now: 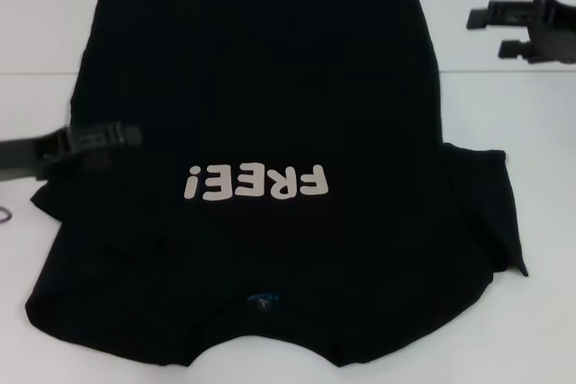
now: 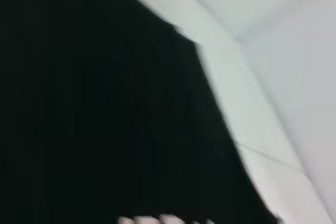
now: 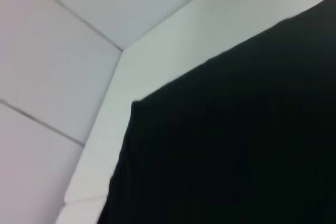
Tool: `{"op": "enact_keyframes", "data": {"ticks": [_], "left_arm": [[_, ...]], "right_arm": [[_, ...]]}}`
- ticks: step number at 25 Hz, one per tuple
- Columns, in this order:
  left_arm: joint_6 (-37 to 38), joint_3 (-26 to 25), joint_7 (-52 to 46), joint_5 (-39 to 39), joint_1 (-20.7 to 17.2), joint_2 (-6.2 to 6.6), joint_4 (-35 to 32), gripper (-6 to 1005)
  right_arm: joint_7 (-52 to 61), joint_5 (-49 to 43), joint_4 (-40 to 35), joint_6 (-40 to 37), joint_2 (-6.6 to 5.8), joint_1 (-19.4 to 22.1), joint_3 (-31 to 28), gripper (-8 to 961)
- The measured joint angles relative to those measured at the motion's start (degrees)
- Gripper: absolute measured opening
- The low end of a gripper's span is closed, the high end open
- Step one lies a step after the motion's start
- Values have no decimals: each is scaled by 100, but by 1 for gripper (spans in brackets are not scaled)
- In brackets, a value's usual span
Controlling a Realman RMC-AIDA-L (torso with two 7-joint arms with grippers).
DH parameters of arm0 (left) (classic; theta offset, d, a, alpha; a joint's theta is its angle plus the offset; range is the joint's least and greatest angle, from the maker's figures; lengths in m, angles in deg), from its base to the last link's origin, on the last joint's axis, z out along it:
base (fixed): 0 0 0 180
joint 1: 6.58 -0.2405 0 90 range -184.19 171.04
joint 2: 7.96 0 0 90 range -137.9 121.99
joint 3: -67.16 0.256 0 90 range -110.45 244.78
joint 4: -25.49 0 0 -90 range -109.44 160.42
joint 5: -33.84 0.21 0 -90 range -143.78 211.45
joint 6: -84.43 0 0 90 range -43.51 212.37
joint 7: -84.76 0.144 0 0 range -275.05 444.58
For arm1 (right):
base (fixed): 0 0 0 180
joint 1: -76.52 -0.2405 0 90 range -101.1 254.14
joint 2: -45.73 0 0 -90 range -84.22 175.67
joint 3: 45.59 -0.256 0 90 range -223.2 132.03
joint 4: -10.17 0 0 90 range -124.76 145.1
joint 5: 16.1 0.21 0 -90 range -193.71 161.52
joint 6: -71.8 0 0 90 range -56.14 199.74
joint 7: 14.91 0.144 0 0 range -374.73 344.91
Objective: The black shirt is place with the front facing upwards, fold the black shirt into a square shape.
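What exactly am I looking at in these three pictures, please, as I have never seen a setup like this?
This is a two-armed robot folding laundry. The wide picture comes from a camera on its head, looking down; the other two come from cameras on its wrists. A black shirt lies front up on a white table, its "FREE!" lettering upside down to the robot. The left tool is over the shirt's left edge near the sleeve. The right tool hovers open, empty, beside the shirt's far right corner.
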Motion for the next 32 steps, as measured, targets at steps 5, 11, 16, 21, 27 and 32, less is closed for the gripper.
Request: {"op": "enact_keyframes", "data": {"ticks": [5, 11, 16, 21, 27, 32], "left_arm": [[1353, -51, 2139, -344, -354, -19, -43, 872], [1255, -540, 2887, -540, -561, -258, -63, 873], [1186, -611, 2784, -548, -442, -267, -37, 873], [1088, -616, 2756, -550, -289, -314, -20, 872], [1026, -618, 2710, -550, -182, -333, 0, 872], [1022, -623, 2695, -554, -175, -336, 0, 873]], "right_arm": [[-34, -345, -357, -547, -128, 156, 67, 855], [11, -621, -576, -1216, -250, 374, -7, 850], [256, -1589, -775, -2088, -288, 395, -36, 845], [346, -2158, -734, -2419, -214, 402, 17, 841], [349, -2397, -732, -2284, -94, 408, 22, 836], [352, -2432, -732, -2236, -17, 414, 113, 831]]}}
